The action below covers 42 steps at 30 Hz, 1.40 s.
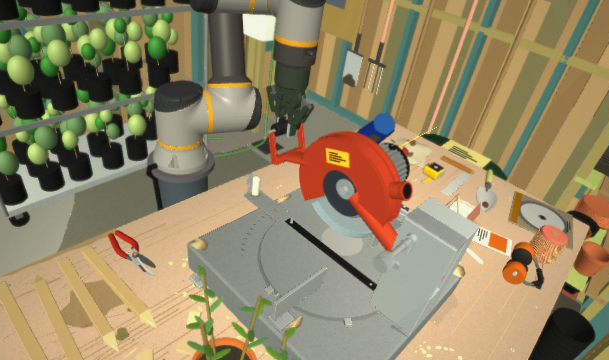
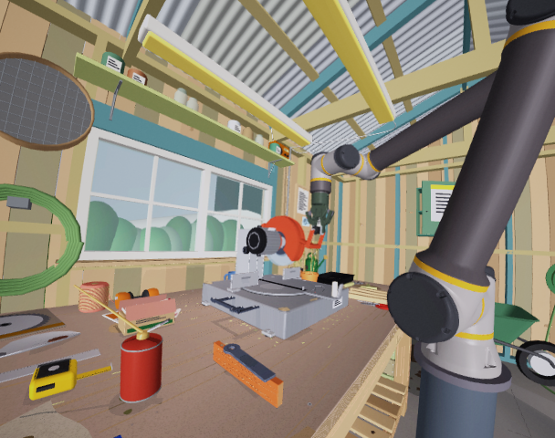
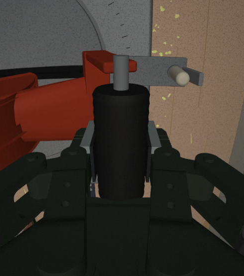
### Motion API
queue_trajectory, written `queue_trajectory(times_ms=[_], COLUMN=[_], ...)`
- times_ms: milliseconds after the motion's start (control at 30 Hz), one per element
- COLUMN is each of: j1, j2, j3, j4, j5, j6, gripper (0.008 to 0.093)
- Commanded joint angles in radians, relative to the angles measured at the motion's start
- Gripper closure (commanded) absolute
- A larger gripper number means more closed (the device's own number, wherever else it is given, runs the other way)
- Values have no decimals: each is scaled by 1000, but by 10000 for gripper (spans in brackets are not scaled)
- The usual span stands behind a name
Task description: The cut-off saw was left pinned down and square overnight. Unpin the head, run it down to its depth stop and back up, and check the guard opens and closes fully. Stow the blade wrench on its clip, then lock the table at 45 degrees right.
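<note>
The black handle grip (image 3: pixel 120 139) of the saw head sits clamped between the fingers of my gripper (image 1: pixel 285 126) (image 2: pixel 318 229) (image 3: pixel 120 152), at the outer end of the red D-shaped handle (image 1: pixel 284 150) above the table's front. The red blade housing (image 1: pixel 351 172) (image 2: pixel 287 238) hangs raised over the grey round table (image 1: pixel 304 260) (image 2: pixel 278 290) and its black kerf slot. A pale lower guard (image 1: pixel 334 220) shows under the housing. The table's lock lever with a cream knob (image 1: pixel 255 186) (image 3: pixel 178 75) sticks out at the front. The blade wrench (image 2: pixel 248 362) lies on an orange block on the bench.
The saw's rear upright block (image 1: pixel 424 260) stands behind the table. Red pruners (image 1: pixel 129 250) and wooden stakes (image 1: pixel 99 295) lie on the bench's left. A potted plant (image 1: pixel 224 325) stands at the saw's near corner. A red oil can (image 2: pixel 140 365) and tape measure (image 2: pixel 54 377) sit further along.
</note>
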Motion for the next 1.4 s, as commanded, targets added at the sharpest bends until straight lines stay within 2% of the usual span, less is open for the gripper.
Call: queue_trajectory(times_ms=[0, 1367], j1=[-1, -10], j2=[3, 10], j3=[8, 101], j4=[-2, -103], j5=[-1, -1], j6=[0, -9], gripper=[934, 934])
